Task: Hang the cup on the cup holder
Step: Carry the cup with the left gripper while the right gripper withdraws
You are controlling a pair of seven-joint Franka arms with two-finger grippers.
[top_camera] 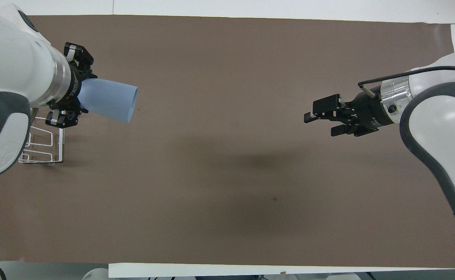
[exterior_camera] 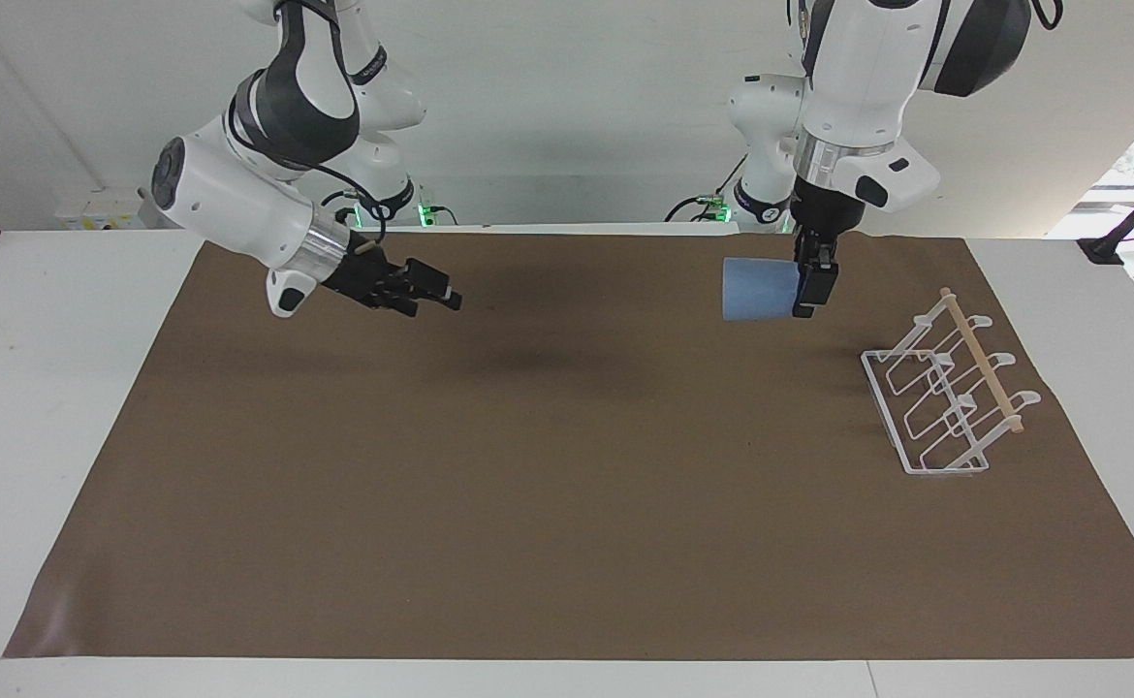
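Note:
My left gripper is shut on the narrow base of the light-blue cup and holds it on its side in the air. The cup's mouth points toward the right arm's end of the table. It also shows in the overhead view, held by the left gripper. The white wire cup holder with its wooden rod stands on the mat at the left arm's end, apart from the cup. In the overhead view the cup holder is partly hidden under the left arm. My right gripper is open and empty over the mat; it also shows in the overhead view.
A brown mat covers most of the white table. Nothing else lies on the mat besides the cup holder.

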